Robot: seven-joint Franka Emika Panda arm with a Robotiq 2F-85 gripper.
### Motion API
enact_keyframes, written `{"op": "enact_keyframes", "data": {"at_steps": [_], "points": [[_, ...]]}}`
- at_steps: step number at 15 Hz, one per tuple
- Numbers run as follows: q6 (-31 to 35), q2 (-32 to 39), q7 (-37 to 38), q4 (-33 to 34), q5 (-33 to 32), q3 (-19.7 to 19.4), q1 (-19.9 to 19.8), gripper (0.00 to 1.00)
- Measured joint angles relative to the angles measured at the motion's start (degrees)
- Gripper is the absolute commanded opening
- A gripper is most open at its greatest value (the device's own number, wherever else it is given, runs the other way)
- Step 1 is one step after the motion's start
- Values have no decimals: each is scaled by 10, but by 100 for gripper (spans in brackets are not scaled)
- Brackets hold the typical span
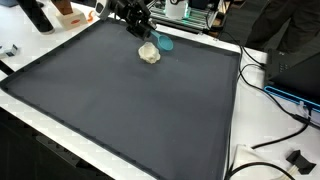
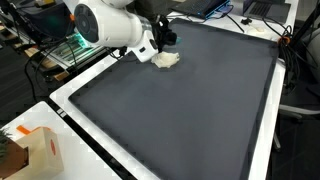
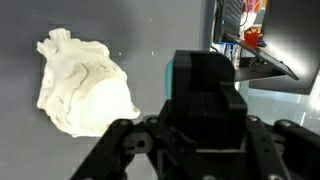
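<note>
Near edge of table (image 1: 236, 125): dark mat (image 1: 120, 115) spread across top as work surface. Toward far edge: crumpled white cloth (image 1: 149, 53) lies slack on mat, heaped loosely, apparently unheld. Small teal object (image 1: 166, 44) just beside it. Tool (image 2: 164, 42) hangs close above cloth; wrist view shows cloth lying free alongside tool body. Finger spread hidden, cannot tell.

There's the white cloth (image 3: 80, 85) — crumpled into a lumpy heap, folds showing — lying on the dark mat (image 1: 120, 110), close to one edge.
</note>
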Motion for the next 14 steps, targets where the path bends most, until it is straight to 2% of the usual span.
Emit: {"op": "enact_keyframes", "data": {"at_steps": [6, 14], "points": [[0, -3, 72, 0, -1, 0, 1, 25], [23, -43, 218, -2, -32, 0, 7, 25]]}}
